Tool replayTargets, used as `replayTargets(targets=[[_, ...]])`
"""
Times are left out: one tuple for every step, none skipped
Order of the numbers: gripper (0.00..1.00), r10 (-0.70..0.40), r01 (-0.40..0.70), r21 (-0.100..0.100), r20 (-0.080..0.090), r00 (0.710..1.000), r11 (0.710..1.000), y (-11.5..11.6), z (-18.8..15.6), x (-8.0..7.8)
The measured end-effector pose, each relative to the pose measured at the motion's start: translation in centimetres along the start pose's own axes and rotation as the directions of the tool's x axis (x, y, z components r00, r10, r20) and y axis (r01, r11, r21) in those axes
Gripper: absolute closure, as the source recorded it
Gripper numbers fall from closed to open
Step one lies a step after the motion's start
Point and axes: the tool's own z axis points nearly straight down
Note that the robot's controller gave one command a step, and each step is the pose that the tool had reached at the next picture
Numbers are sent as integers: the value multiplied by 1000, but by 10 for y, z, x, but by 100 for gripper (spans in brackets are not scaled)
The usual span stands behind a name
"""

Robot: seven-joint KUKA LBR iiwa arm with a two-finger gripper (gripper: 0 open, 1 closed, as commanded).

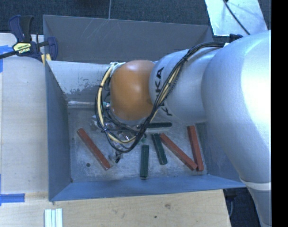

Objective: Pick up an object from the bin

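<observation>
A dark part of my gripper (117, 157) shows below the cables, low over the bin floor left of the middle. It is right beside the lower end of a red-brown stick (93, 149) that lies slanted at the bin's left. A dark green stick (144, 161) lies just to the right of the gripper, pointing toward the front wall. A second dark green stick (158, 149) lies a little further right.
Two more red-brown sticks lie on the right: a slanted one (178, 152) and one along the right wall (195, 145). A dark stick (159, 125) peeks out from under the arm. The arm, with its orange cover and cables, hides the bin's middle and back.
</observation>
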Motion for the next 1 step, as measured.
replayTargets(targets=[[0,-134,134,4,2,991,991,-139,-67,32]])
